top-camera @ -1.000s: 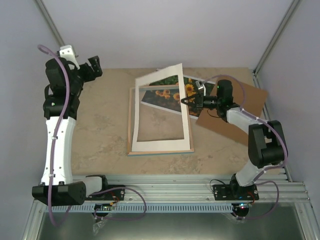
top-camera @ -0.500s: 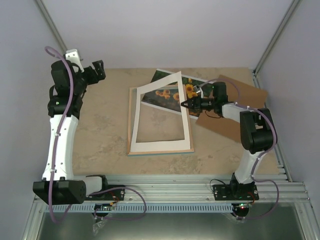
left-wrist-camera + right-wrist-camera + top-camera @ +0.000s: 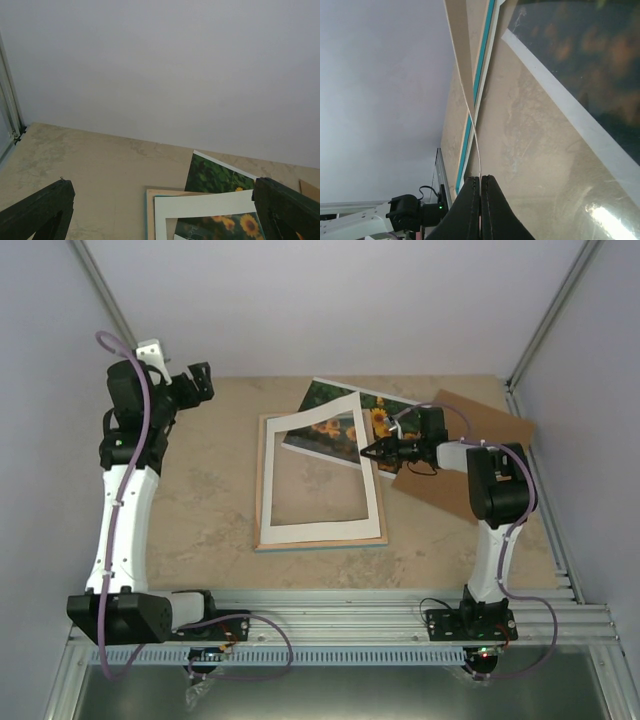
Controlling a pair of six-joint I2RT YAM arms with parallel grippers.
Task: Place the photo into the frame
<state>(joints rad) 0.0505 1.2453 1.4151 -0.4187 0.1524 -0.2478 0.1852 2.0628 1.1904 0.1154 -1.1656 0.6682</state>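
Observation:
The frame (image 3: 262,480) lies wood back up in the middle of the table. On it rests the white mat (image 3: 320,532), with its far right edge lifted a little. My right gripper (image 3: 366,451) is shut on that thin edge; in the right wrist view the mat (image 3: 468,95) bends out from the closed gripper (image 3: 480,182). The photo (image 3: 330,398), orange flowers on green, lies flat across the frame's far end, partly under the mat. My left gripper (image 3: 192,382) hangs open and empty at the back left, pointing nearly level toward the back wall.
A brown backing board (image 3: 480,430) lies at the right, under my right forearm. The frame's teal edge (image 3: 481,75) shows beside the mat. Metal posts and grey walls close the table at the back and both sides.
My right gripper has lowered the mat's raised edge from steeply tilted to nearly flat on the frame. The left arm shifted slightly, still open.

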